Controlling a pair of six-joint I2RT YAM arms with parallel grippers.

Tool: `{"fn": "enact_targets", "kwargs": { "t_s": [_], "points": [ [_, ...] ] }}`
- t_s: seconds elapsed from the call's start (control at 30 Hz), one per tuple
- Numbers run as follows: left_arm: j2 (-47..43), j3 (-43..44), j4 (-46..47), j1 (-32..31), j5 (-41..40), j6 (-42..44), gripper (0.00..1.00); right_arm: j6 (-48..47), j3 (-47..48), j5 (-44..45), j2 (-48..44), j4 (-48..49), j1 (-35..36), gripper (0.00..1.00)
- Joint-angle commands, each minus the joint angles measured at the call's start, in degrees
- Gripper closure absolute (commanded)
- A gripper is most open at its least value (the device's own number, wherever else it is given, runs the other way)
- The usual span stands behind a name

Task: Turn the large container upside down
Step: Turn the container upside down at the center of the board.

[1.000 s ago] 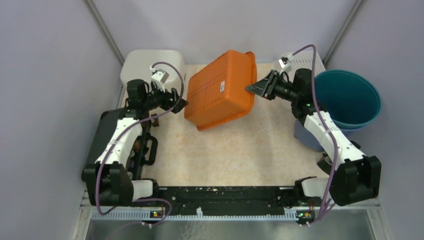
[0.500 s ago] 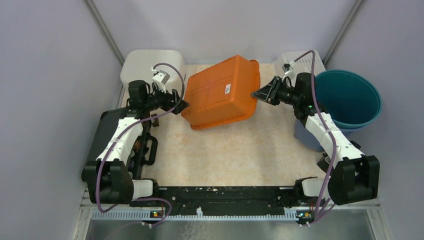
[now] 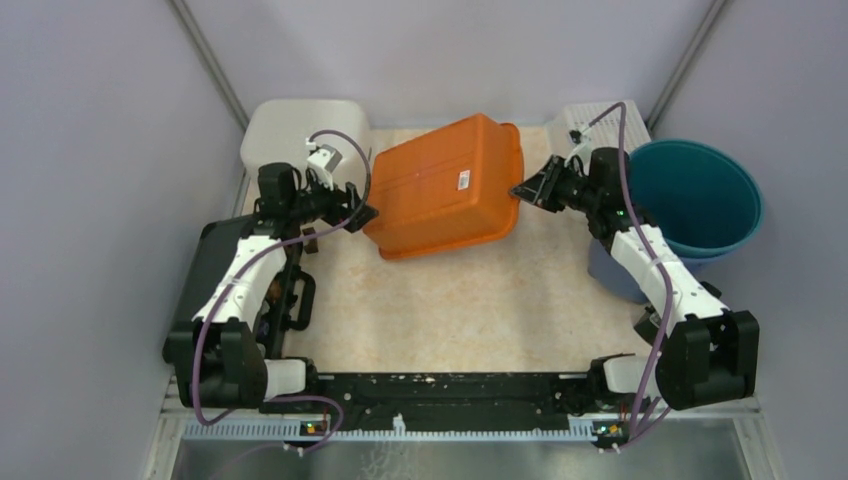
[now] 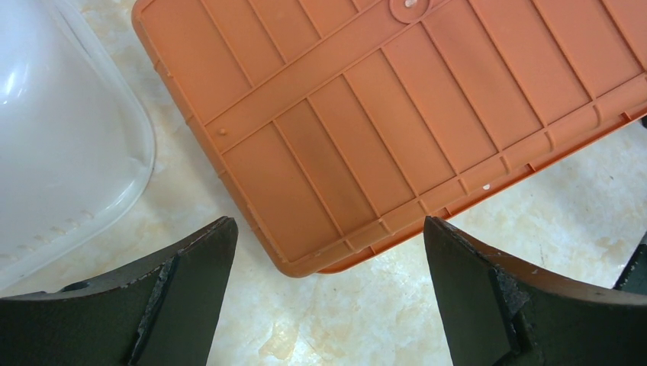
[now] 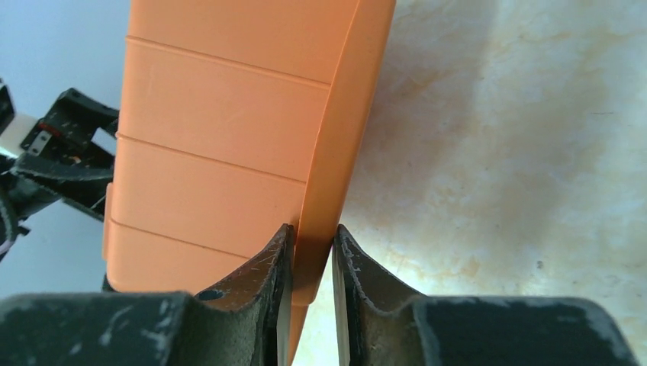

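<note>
My right pincer [image 5: 313, 232] is pinching the orange ribbed plastic container [image 3: 445, 185], upper centre. My left pincer [image 4: 328, 236] is gaping wide.

The table [image 3: 470, 300] was a pale, marbled beige slab. An orange container [image 3: 440, 190] sat bottom up at its far middle, ribbed base showing; whether it lay flat could not be told. A white tub [image 3: 290, 125] filled the far left corner, just beside the container. A white ribbed tray [image 3: 600, 115] stood in the far right corner. A teal bucket [image 3: 695, 195] was at the right edge and a black case [image 3: 215, 260] along the left.
</note>
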Motion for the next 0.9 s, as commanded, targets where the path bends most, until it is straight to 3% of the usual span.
{"fn": "enact_targets", "kwargs": {
  "t_s": [0.0,0.17,0.57,0.87],
  "points": [
    [-1.6,-0.7,0.7,0.2,-2.6,0.8,0.01,-5.8,1.8,6.0,-1.0,0.1,-0.4,1.00],
    [-0.6,-0.5,0.9,0.2,-2.7,0.1,0.01,-6.6,0.8,6.7,-1.5,-1.0,-0.4,1.00],
    [-4.0,-0.6,-0.3,0.2,-1.3,2.1,0.01,-6.4,-5.7,-2.3,-3.1,3.4,-0.5,1.00],
    [-8.4,1.7,-5.0,0.3,-7.8,5.1,0.01,-6.2,-5.7,-11.5,-5.1,0.0,-0.5,1.00]
  ]
}}
